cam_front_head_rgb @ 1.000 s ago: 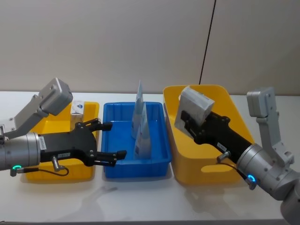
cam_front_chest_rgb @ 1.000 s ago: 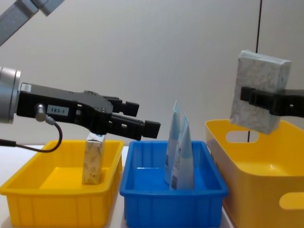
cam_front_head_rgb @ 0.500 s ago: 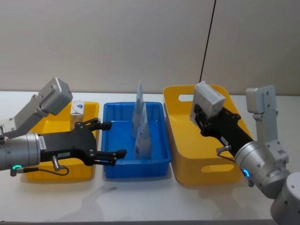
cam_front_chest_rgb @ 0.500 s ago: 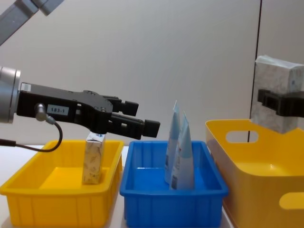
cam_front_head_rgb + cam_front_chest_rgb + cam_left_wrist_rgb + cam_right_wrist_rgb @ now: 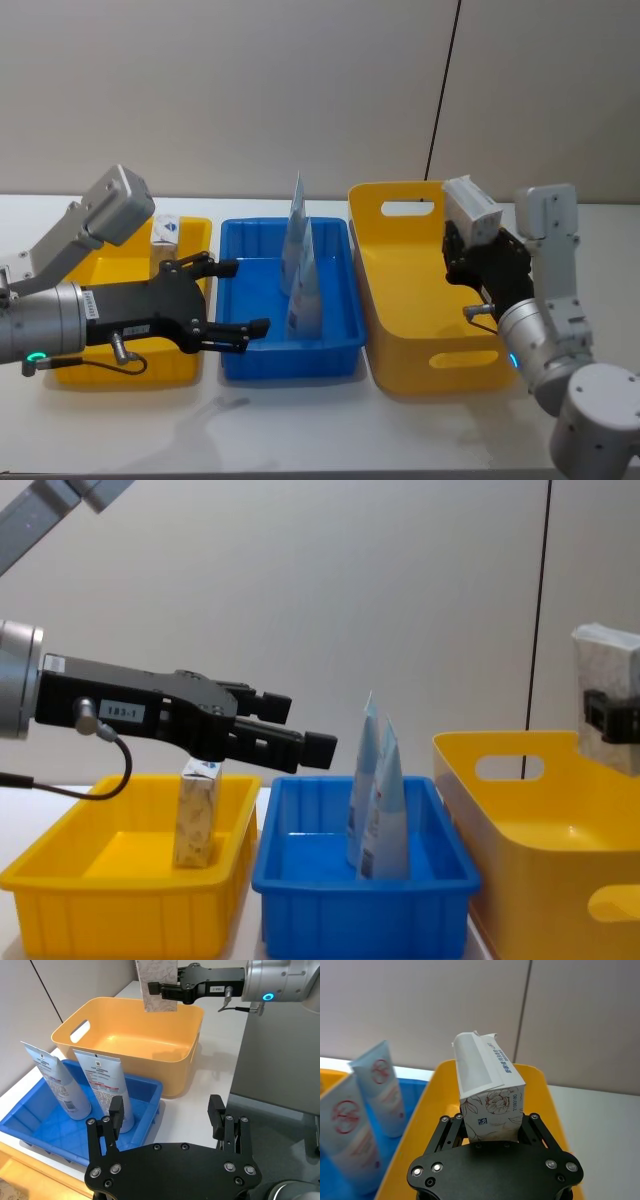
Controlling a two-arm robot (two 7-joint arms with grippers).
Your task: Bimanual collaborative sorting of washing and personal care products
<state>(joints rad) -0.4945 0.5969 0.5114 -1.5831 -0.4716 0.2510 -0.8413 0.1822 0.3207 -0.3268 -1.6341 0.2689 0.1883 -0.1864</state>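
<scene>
The right gripper [image 5: 494, 1122] had its jaws clamped on a marble-patterned carton [image 5: 487, 1080], holding it upright above the right side of the large yellow bin [image 5: 420, 350]. The left gripper [image 5: 243, 297] hovered with its jaws apart over the left side of the blue bin [image 5: 290, 362], where two tubes [image 5: 300, 270] stood upright. Another carton [image 5: 197, 815] stood in the small yellow bin [image 5: 110, 900].

Four views, one white surface [image 5: 300, 425].
Head camera looks down, chest camera sits low and level; both share the blue rectangular plastic bin [image 5: 290, 362], seen closer from the left wrist.
</scene>
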